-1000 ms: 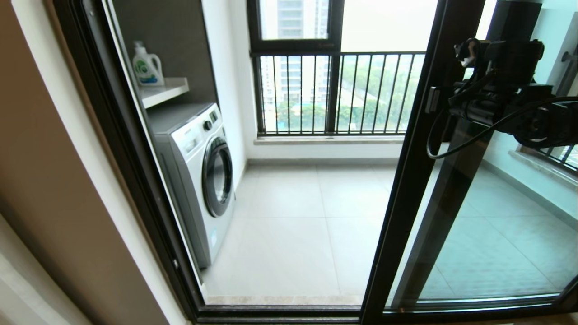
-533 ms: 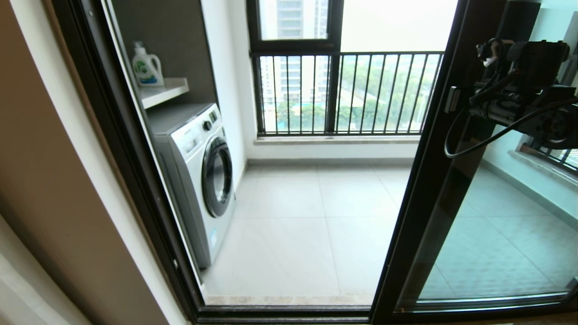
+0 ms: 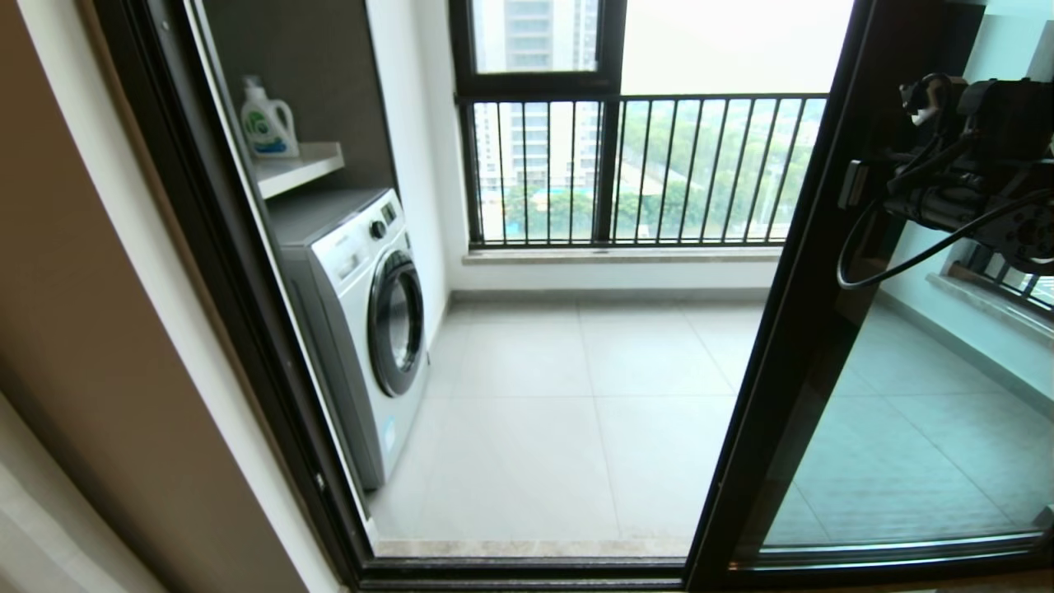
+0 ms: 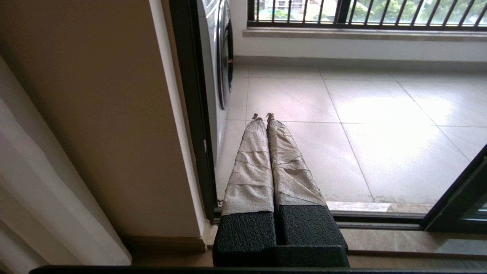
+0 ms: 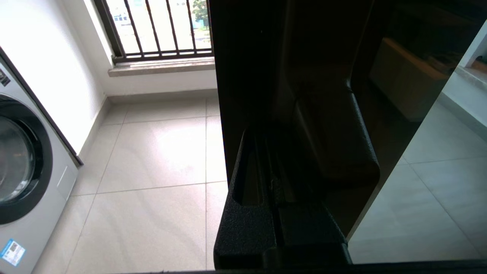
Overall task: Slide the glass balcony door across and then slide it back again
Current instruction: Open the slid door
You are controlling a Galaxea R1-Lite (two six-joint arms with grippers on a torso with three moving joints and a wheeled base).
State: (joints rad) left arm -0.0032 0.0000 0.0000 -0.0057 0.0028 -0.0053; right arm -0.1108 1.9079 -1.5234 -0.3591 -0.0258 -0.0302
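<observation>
A washing machine (image 3: pixel 362 329) stands on the tiled balcony floor (image 3: pixel 560 412) at the left. Above it, a detergent bottle (image 3: pixel 268 119) sits on a shelf (image 3: pixel 300 165). A barred window (image 3: pixel 626 165) fills the far wall.

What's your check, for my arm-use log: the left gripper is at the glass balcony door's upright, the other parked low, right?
Wrong arm. The head view shows the right gripper at the upright of the glass balcony door; the left gripper is parked low.
</observation>
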